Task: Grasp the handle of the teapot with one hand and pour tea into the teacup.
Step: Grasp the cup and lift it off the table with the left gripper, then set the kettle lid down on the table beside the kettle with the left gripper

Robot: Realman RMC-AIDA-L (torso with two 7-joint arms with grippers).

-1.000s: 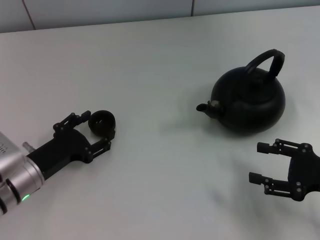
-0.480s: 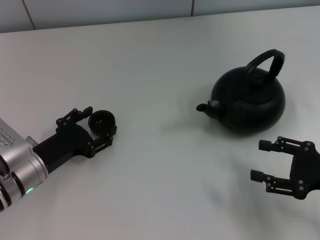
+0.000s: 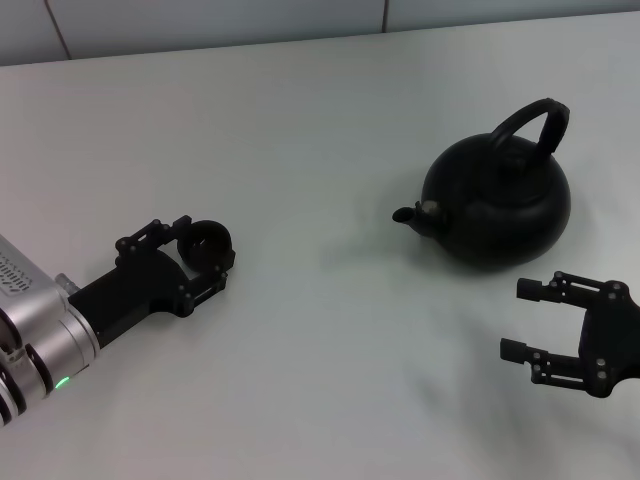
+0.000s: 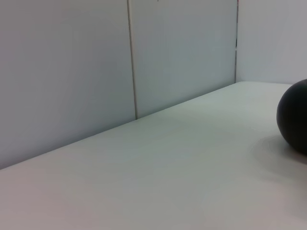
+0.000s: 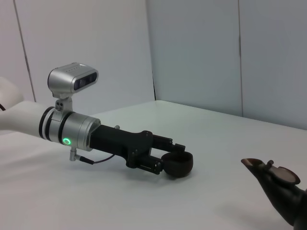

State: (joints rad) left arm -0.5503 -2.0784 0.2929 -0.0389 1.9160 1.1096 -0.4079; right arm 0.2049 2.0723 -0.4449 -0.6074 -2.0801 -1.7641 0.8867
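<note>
Since the earlier frame the left gripper (image 3: 197, 255) has closed slightly on the teacup (image 3: 206, 243), its fingers pinching the cup's sides. The teapot sits on the white surface (image 3: 320, 130), well apart from the cup, spout facing it, with the handle (image 3: 528, 122) arched over its lid. Just beside the teapot's near side, the right gripper (image 3: 523, 318) hovers with fingers spread.
</note>
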